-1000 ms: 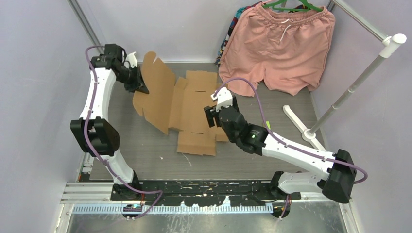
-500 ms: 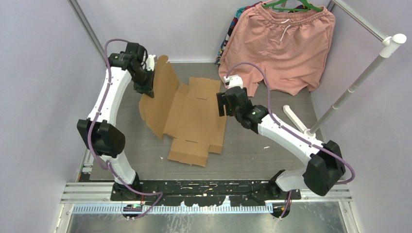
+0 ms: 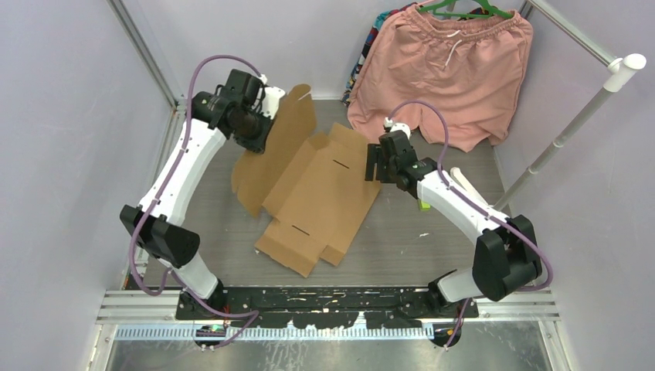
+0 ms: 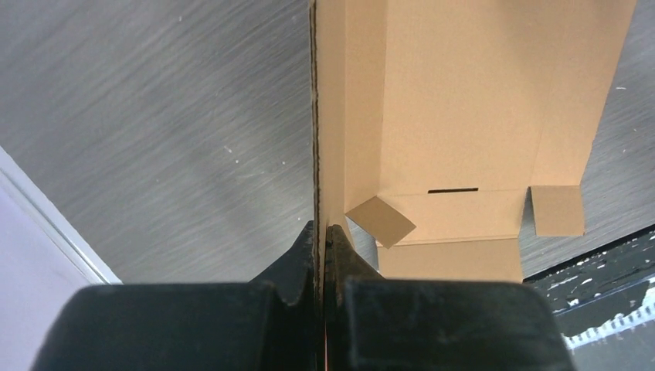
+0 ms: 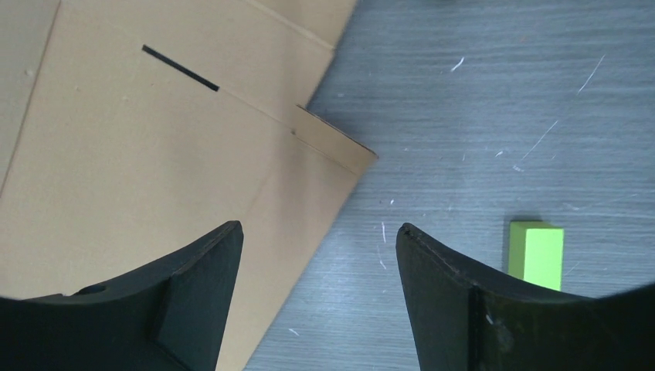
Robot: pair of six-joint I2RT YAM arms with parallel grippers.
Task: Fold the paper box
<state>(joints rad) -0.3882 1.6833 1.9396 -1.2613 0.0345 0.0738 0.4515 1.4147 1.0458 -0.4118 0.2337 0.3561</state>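
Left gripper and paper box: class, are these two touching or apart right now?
Touching. The left wrist view shows the left gripper closed on the upright edge of the paper box, its jaws pinching the cardboard with no gap.

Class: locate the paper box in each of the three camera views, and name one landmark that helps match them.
Top external: the paper box lies mid-table, left flap raised.
Left wrist: right half, one flap edge-on in the left gripper.
Right wrist: upper left.
Shared landmark: thin dark slots in its panels; each wrist view shows one.
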